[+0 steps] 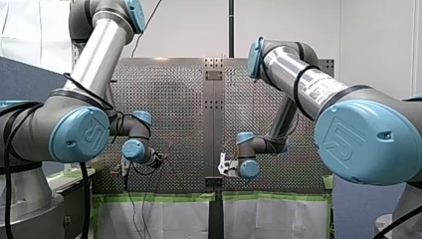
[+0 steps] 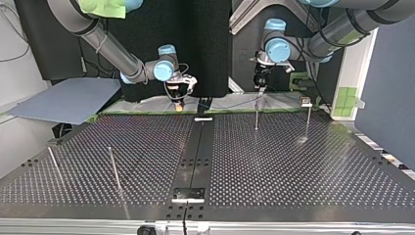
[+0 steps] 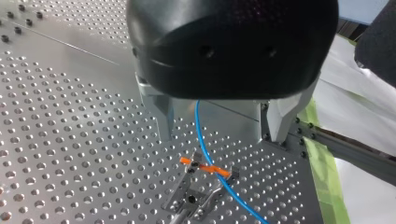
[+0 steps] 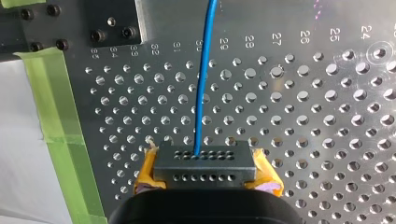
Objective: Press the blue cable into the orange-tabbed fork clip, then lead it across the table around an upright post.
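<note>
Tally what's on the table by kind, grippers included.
posts: 4
clip with orange tabs: 1
blue cable: 1
grippers: 2, left gripper and right gripper
Total: 8

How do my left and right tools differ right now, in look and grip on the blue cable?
My left tool has bare metal fingers, my right tool yellow pads. The left is open, the blue cable running free between its fingers over the fork clip; the right is shut on it. Both sit low over the table.
</note>
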Controlling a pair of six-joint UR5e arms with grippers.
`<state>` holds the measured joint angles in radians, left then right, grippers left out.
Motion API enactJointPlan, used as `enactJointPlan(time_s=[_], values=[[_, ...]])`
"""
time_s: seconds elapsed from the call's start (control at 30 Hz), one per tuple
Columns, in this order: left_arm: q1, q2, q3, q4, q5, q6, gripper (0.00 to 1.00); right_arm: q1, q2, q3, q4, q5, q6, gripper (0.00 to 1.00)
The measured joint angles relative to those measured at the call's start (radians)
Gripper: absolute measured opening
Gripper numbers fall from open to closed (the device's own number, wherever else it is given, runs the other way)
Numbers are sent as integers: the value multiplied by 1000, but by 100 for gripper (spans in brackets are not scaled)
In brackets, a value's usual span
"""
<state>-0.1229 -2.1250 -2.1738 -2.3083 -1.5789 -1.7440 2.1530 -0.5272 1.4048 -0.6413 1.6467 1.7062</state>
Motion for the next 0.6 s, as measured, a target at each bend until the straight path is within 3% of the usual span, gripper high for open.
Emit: enactJointPlan(time_s=[0.4, 0.6], values=[[-8, 0, 0, 5, 12, 8, 100, 0, 0, 0, 1, -2, 1, 0], [-61, 3, 0, 49, -10, 23, 100, 0, 0, 0, 0, -2, 1, 0]])
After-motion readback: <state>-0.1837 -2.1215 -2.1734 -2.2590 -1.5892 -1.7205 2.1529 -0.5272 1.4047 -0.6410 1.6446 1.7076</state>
